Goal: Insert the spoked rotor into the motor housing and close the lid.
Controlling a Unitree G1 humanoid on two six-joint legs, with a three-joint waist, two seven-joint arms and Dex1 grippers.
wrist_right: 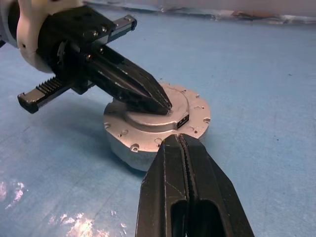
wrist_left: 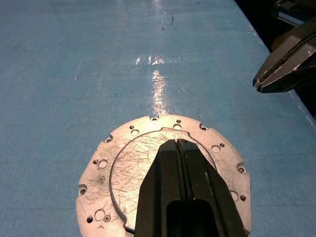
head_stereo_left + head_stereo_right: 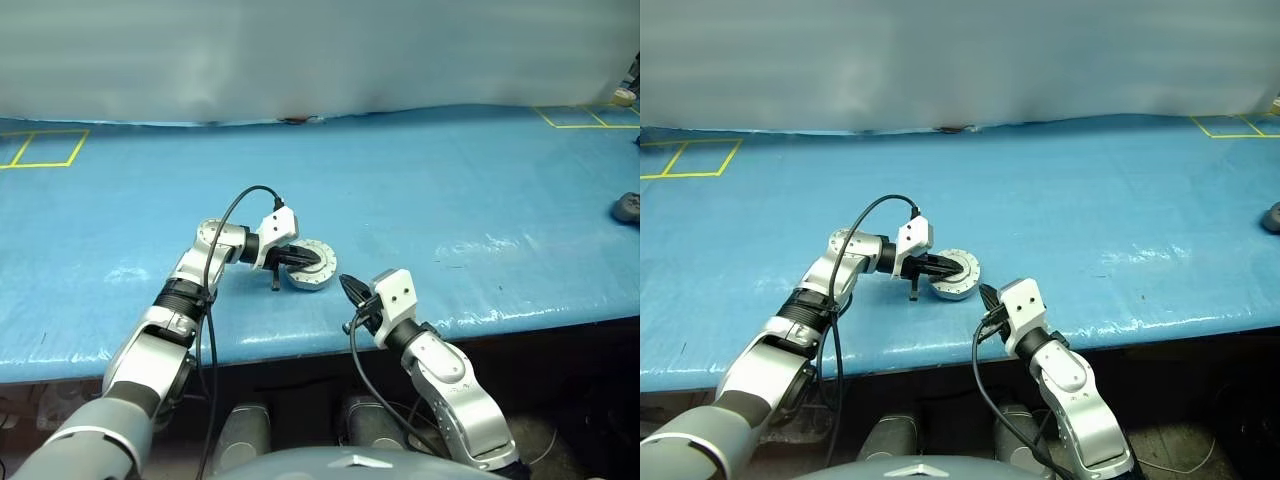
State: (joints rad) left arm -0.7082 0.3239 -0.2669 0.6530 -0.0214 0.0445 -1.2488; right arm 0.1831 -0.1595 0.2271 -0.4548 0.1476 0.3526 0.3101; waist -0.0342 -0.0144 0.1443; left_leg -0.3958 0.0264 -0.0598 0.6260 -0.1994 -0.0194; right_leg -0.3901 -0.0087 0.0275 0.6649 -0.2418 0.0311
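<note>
The motor housing point(image 1: 123, 148) stands on the blue table point(image 3: 450, 190) near its front edge. The lid point(image 1: 196, 112) lies flat on top of it, plain grey side up, with small holes round its rim. My left gripper point(image 1: 165, 106) is shut, and its tips are on or just over the lid's raised middle point(image 2: 129, 168). My right gripper point(image 1: 177, 138) is also shut and holds nothing. It points at the housing from the near side, its tips close to the lid's rim. The spoked rotor is hidden.
The table's front edge point(image 3: 480, 322) runs just nearer me than my right gripper point(image 3: 346, 285). Yellow tape squares point(image 3: 45, 148) mark the far left and far right corners. A dark object point(image 3: 628, 207) lies at the right edge. A pale sheet point(image 3: 320, 50) hangs behind the table.
</note>
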